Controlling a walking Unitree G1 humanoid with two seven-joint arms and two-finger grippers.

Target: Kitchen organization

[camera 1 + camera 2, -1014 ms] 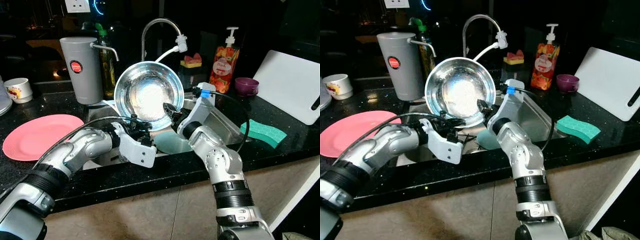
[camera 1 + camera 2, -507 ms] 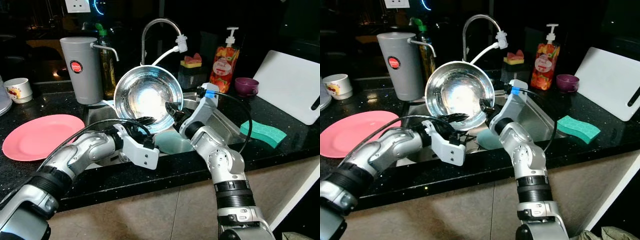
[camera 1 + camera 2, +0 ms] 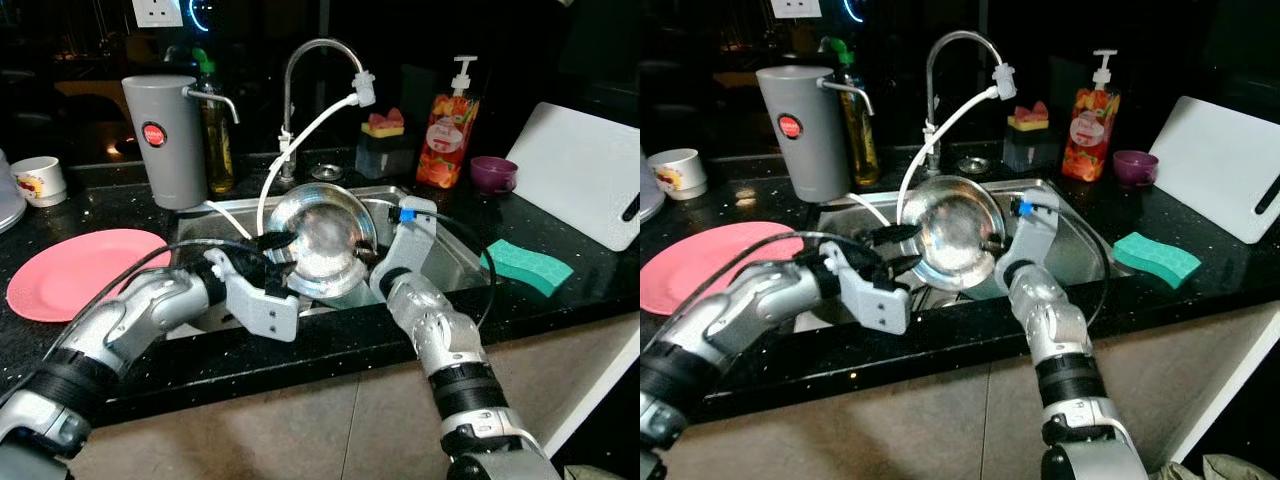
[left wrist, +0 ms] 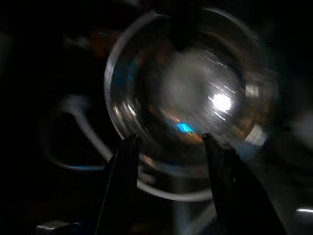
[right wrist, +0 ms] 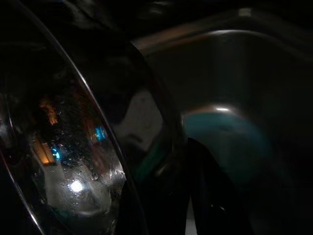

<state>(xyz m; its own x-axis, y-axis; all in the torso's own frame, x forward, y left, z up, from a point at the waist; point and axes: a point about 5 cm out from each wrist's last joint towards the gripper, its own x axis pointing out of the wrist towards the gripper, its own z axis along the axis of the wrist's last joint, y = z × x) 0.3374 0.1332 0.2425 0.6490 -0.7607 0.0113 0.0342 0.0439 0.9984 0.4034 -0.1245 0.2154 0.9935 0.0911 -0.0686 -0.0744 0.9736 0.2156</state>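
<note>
The bowl hangs tilted over the sink, its hollow facing the robot, just in front of the tap and its white hose. The right gripper has the bowl's rim on the side away from the pink plate; the right wrist view shows one black finger lying along the outer wall with the rim running between the jaws, so they look to be pinching the bowl. The left gripper reaches in from the plate's side, near the opposite rim. In the left wrist view its two fingers stand spread, with the bowl ahead of them and apart from them, so it grips nothing.

A teal dish lies in the sink under the bowl, on the side away from the plate.

The step appears to be setting the bowl down into the sink, or passing it across. To do it well, the single rim pinch should be kept firm, since wet steel slips and the bowl can swing about that one contact. Lower it slowly and level it before it meets the teal dish. If the left gripper is to help, it should slide its spread jaws over the near rim squarely before closing. Keep clear of the hose.
</note>
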